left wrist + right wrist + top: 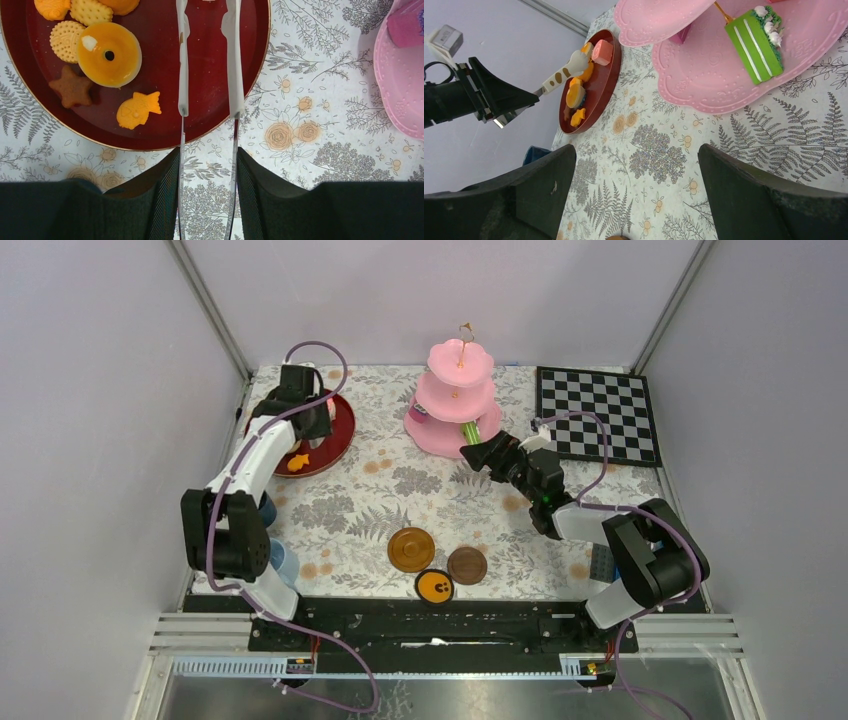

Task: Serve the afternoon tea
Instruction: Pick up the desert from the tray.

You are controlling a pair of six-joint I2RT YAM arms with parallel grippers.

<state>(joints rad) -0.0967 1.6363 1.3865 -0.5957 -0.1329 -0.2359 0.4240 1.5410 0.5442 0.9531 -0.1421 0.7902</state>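
The pink three-tier cake stand (455, 410) stands at the back centre; a green cake slice (754, 45) lies on its lowest tier (704, 75). At the back left, a red tray (150, 60) holds a brown star biscuit (72, 89), a round orange pastry (109, 54), an orange fish (137, 110) and a pink cube (602, 51). My left gripper (207, 165) is shut on tongs (232, 75) that reach over the tray; their paw-shaped tips (574, 62) are at the pink cube. My right gripper (636, 150) hangs open and empty over the cloth in front of the stand.
Three round saucers (411, 549) (467, 565) (435, 586) lie near the front centre. A dark-blue cup (265, 508) and a light-blue cup (283, 560) sit by the left arm. The chessboard (598, 415) lies at the back right, grey-blue blocks (602, 560) by the right arm.
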